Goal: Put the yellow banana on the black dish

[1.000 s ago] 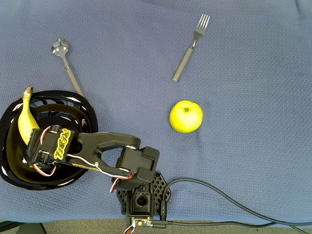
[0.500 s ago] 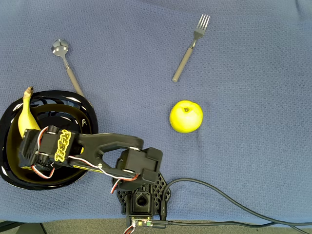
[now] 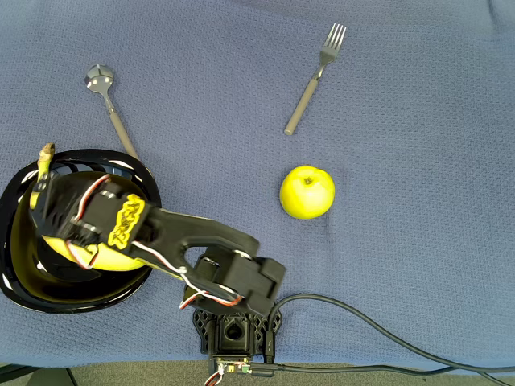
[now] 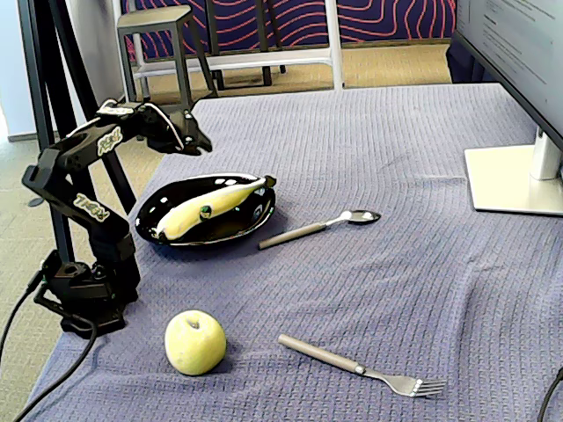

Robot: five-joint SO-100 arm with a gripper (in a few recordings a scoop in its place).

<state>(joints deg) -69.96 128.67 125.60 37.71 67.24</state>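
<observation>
The yellow banana (image 4: 211,204) lies in the black dish (image 4: 249,220) near the table's left edge, with its brown stem toward the spoon. In the overhead view the banana (image 3: 113,259) is partly hidden under my arm, and its stem pokes past the rim of the dish (image 3: 24,289). My gripper (image 4: 199,134) hangs in the air above the dish's left side, apart from the banana. Its jaws stand slightly open with nothing between them. From above, the gripper (image 3: 44,201) sits over the dish.
A spoon (image 4: 321,225) lies just right of the dish. A yellow-green apple (image 4: 194,341) and a fork (image 4: 356,365) rest near the front edge. A monitor stand (image 4: 515,176) is at the right. The arm's base (image 4: 84,294) stands at the left edge.
My gripper has let go of the banana and risen off the dish. In the overhead view the arm has swung upward, and the banana has stayed where it was.
</observation>
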